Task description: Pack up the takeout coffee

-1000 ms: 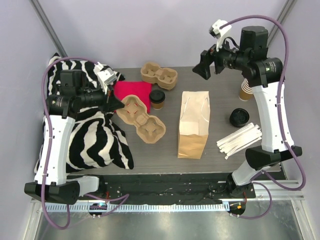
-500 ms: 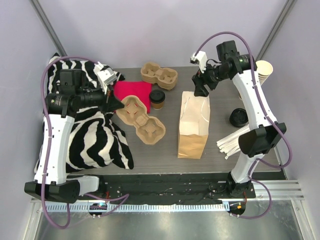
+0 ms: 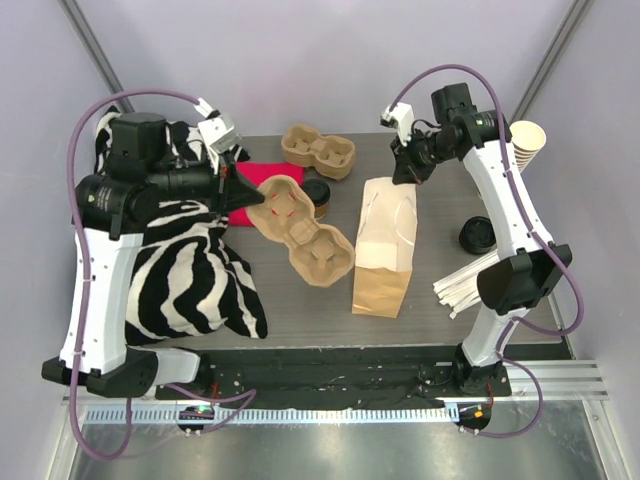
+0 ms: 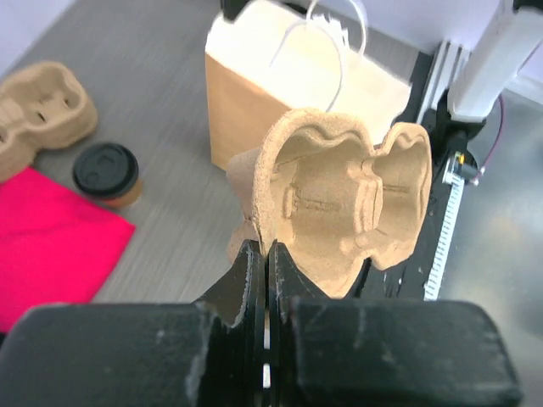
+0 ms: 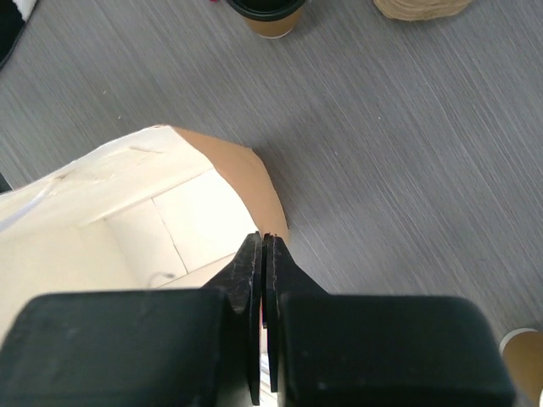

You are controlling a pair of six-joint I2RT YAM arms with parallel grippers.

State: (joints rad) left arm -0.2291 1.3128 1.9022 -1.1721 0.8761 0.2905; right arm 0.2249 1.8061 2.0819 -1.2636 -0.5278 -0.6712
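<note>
The takeout coffee (image 3: 319, 196), a small tan cup with a black lid (image 4: 105, 170), stands on the table, half hidden in the top view behind a lifted pulp carrier (image 3: 300, 226). My left gripper (image 3: 251, 198) is shut on that carrier's edge (image 4: 339, 203) and holds it tilted in the air, left of the paper bag (image 3: 383, 248). My right gripper (image 3: 404, 174) is shut on the far rim of the bag (image 5: 127, 212), whose white inside shows in the right wrist view. The coffee (image 5: 267, 12) sits beyond the bag at the top edge there.
A second pulp carrier (image 3: 319, 150) lies at the back, with a red napkin (image 3: 248, 181) beside it. Zebra cloth (image 3: 190, 280) covers the left side. A loose black lid (image 3: 478, 234), white sticks (image 3: 482, 280) and a stack of lidless cups (image 3: 524, 142) are on the right.
My left arm raised the carrier higher and swung it right toward the bag. My right gripper came down from above the table and shut on the bag's rim.
</note>
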